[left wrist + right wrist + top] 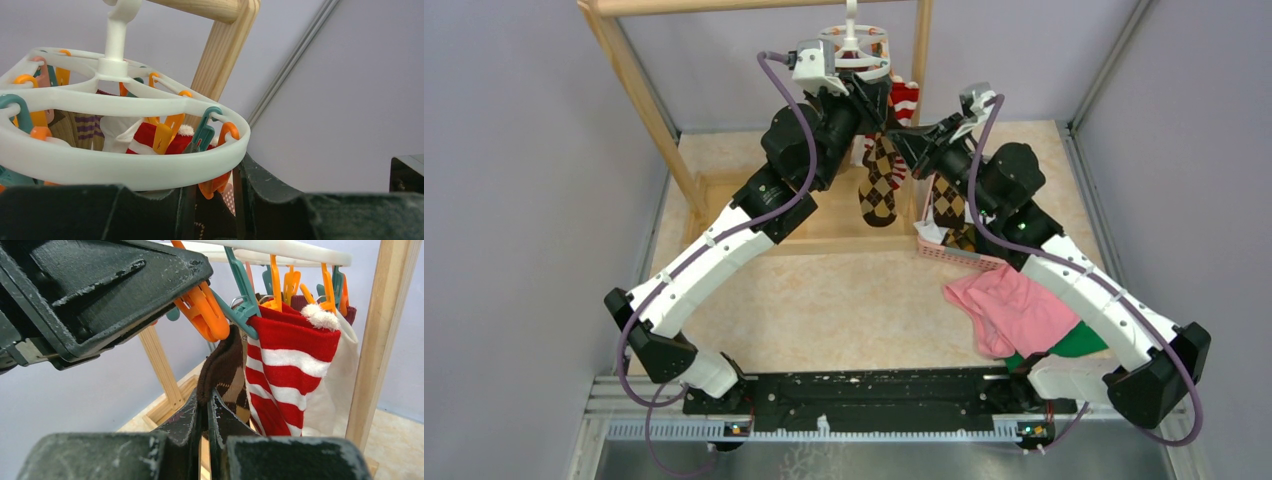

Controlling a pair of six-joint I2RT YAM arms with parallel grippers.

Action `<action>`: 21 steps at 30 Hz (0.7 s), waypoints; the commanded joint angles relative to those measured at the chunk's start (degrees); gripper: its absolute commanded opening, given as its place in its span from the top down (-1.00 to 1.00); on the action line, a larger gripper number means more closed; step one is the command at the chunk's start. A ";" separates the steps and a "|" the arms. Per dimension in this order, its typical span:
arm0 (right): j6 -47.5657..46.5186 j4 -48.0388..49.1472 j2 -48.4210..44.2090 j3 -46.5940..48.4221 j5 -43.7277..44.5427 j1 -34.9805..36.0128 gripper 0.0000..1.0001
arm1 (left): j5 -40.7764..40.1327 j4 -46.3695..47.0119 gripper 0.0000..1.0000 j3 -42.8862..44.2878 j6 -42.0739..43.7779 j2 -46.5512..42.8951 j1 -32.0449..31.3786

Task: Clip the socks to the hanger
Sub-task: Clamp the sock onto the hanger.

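Right gripper [205, 407], raised under the hanger [280, 252], we log clamped on argyle sock [221, 365]; left gripper [212, 200] squeezing orange clip [216, 181].

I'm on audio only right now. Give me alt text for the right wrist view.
The right fingers pinch the end of a brown argyle sock, raised just under an orange clip that the left fingers grip on the white hanger. A red-white striped sock hangs clipped beside it, near a wooden post.
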 commanded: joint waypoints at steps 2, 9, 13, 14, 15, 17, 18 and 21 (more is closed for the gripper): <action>-1.15 1.63 -0.15 3.86 -0.09 0.66 1.00 | -0.13 2.46 0.70 -0.40 0.06 -1.92 -0.12; -2.02 1.24 0.17 4.69 0.17 1.68 1.00 | -0.32 2.48 0.70 -0.62 0.00 -2.24 -0.11; -2.72 0.89 0.35 5.42 0.87 2.09 1.00 | -0.40 2.57 0.70 -0.92 -0.13 -2.35 -0.13; -2.88 0.84 0.37 5.58 1.05 2.18 1.00 | -0.40 2.57 0.70 -1.02 -0.14 -2.38 -0.14; -3.09 0.69 0.40 5.78 1.23 2.26 1.00 | -0.44 2.57 0.70 -1.13 -0.14 -2.41 -0.09; -3.66 0.38 0.40 6.08 1.51 2.35 1.00 | -0.43 2.53 0.70 -1.32 -0.21 -2.51 -0.09; -3.85 0.29 0.40 6.17 1.69 2.41 1.00 | -0.43 2.57 0.70 -1.41 -0.22 -2.60 -0.11; -4.42 0.02 0.38 6.66 1.95 2.56 1.00 | -0.19 2.57 0.70 -1.51 -0.31 -2.68 -0.09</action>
